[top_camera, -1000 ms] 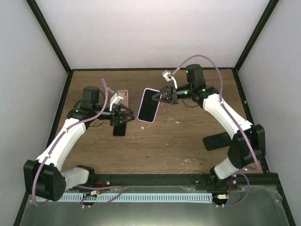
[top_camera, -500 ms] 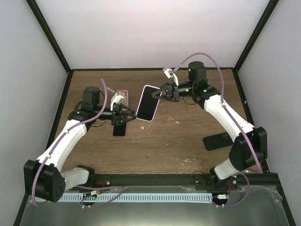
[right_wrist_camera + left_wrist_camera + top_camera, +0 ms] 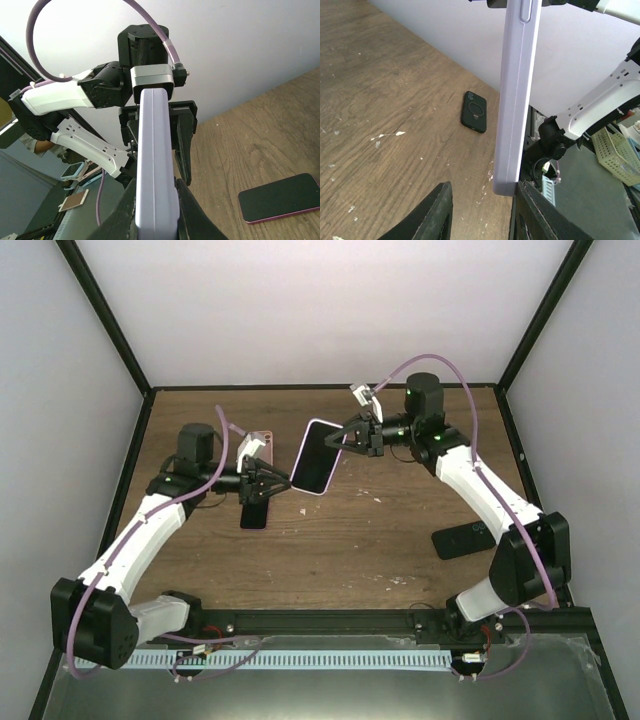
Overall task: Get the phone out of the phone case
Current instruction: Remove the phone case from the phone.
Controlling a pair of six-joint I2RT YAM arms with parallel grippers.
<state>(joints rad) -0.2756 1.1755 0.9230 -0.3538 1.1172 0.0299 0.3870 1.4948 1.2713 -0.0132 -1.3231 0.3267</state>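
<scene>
The lilac-cased phone [image 3: 316, 459] hangs mid-air at centre, barring the way across. Below the left pincer [image 3: 282, 484] a dark phone [image 3: 253, 513] lies on the tabletop [image 3: 350, 560]; open wood toward the near edge.

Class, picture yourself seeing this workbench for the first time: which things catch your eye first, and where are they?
The lilac-cased phone stands out, held in the air between the two arms by the right claw, with the open left claw at its other end. Next, a black phone lies flat on the wooden table beside the right arm.
</scene>
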